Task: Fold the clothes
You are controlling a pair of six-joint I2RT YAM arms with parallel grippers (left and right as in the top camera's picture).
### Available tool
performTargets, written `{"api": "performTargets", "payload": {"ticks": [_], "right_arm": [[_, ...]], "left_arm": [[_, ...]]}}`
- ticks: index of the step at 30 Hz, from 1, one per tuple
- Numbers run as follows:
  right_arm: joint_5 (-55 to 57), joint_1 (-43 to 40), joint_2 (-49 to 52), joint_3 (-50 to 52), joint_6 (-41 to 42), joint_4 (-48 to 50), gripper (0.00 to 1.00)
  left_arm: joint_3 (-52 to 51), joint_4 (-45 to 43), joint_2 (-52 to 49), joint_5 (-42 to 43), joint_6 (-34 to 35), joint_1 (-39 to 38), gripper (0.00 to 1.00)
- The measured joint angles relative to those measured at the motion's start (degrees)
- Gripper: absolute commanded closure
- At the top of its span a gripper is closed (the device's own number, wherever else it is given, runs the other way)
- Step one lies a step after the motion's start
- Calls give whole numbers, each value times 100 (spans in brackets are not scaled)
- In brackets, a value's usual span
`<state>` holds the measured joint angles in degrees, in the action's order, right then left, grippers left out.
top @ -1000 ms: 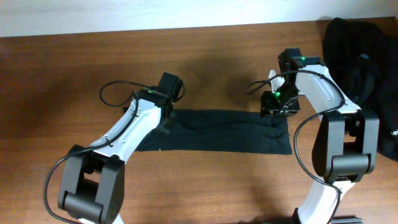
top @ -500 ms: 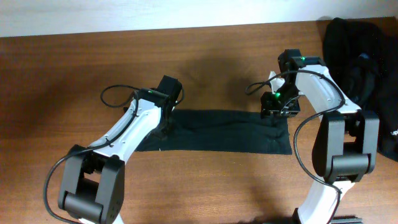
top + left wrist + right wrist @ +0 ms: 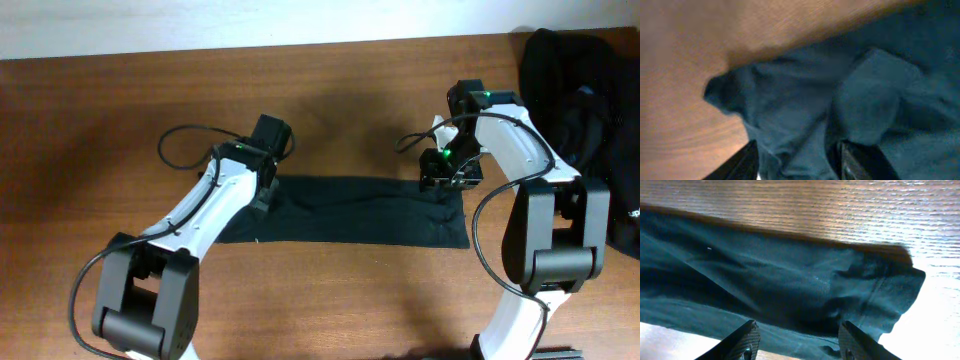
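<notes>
At right edge, black clothes (image 3: 592,70) cropped

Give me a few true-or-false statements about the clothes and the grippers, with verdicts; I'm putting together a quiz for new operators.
1. A black garment lies as a long strip on the table between the two arms. True.
2. The pile of dark clothes sits at the table's left side. False: it is at the far right edge, beside the right arm.
3. The left gripper has its fingers apart over the strip's left end. True.
4. The right gripper holds the strip lifted clear of the table. False: the strip lies on the wood, and this gripper's fingers stand apart above its right end.
</notes>
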<state>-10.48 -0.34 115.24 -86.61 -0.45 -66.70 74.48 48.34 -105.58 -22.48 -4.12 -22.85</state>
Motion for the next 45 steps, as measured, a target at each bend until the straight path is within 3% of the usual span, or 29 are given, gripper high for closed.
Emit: {"api": "performTargets", "payload": {"ticks": [3,6,14,16,19,23,25,29,36,45], "right_arm": [[0,0,0,0,-4,-2,44],[0,2,0,0,-4,-4,44],[0,0,0,0,-4,-13,44],[0,0,0,11,-2,7,44],[0,0,0,74,-2,103,44],[0,2,0,136,-2,190,44],[0,0,0,140,-7,229,50],[-4,2,0,155,-15,354,96],[-22,0,0,192,-4,339,96],[-317,17,0,210,-2,195,96]], "left_arm": [[0,-103,0,-96,0,120,45],[2,-98,0,-160,74,269,36],[422,70,0,168,955,682,37],[610,76,4,282,1158,745,47],[929,225,79,796,1419,809,75],[1128,575,407,1996,1541,785,87],[1158,844,525,2385,1572,699,93],[1139,1279,562,2822,1596,485,99],[787,1497,562,3058,1611,221,100],[-118,549,562,3156,1683,153,99]]}}
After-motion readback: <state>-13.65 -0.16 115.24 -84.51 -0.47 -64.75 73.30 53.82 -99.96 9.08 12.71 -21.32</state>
